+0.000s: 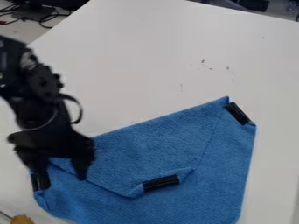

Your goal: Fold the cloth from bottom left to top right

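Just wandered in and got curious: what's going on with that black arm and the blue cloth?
A robot arm has its open tool over the picture's left end of a blue cloth on a white table. The job is folding it. One flap lies over the rest, a black clip at its tip. I can't tell whether the tool touches the cloth.

The cloth (158, 135) lies on the table (146, 57); one strip (238, 113) sits at its far right corner, another (161, 183) toward its near middle, a third (41, 181) at its left edge; the gripper (61, 180) hangs over its left part; cables (36, 16) lie behind the table's left side.
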`<action>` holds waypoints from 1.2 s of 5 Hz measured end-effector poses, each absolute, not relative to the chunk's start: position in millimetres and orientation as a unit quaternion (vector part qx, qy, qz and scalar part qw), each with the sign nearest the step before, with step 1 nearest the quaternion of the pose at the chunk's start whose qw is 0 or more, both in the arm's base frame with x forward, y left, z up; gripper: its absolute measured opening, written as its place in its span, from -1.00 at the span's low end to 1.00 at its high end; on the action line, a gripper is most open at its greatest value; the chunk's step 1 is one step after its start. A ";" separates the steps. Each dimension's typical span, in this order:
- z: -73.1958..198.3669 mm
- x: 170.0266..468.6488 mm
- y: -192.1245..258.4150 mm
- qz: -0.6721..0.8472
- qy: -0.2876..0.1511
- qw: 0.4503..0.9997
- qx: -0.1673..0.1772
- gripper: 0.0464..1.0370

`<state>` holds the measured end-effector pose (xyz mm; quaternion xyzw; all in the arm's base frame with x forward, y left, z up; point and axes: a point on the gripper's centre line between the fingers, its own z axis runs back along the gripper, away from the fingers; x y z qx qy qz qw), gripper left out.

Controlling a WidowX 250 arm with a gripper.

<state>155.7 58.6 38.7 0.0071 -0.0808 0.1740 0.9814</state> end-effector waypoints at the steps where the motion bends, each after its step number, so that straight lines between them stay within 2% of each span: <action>1: 29.5 149.2 75.4 0.179 -0.059 0.982 0.021 0.93; 3: 22.5 140.3 93.4 0.181 -0.036 0.982 0.043 0.92; 4: 11.3 140.4 96.1 0.180 -0.027 0.983 0.040 0.92; 5: 2.4 143.3 96.5 0.186 -0.026 0.982 0.036 0.83; 6: 0.2 146.2 94.9 0.177 -0.027 0.983 0.037 0.30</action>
